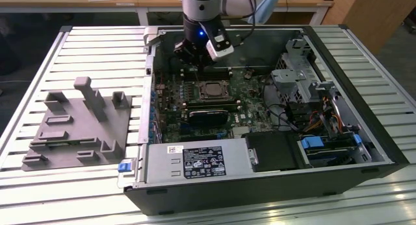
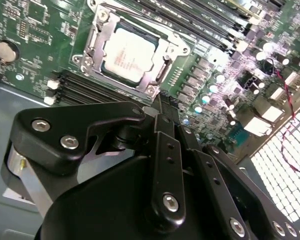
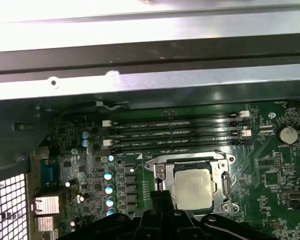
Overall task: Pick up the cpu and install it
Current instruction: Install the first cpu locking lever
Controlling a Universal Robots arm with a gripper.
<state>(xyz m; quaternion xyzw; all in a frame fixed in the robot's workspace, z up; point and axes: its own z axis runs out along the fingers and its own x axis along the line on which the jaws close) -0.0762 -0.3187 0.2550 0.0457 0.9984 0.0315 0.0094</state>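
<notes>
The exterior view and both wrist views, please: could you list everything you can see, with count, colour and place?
cpu: one, silver-grey, seated in the socket frame on the motherboard in both wrist views.
socket frame: one, metal, around the cpu.
motherboard: one, green, inside the computer case.
memory slots: two banks, black, one on each side of the socket.
coin cell: one, silver, on the motherboard.
computer case: one, black, open, lying on the slatted table.
power supply: one, grey with a black label, at the near edge of the case.
holder block: one, grey, on the table at the exterior view's left.
slatted table: one, pale metal.
pincer: one, black, above the motherboard beyond the socket.
</notes>
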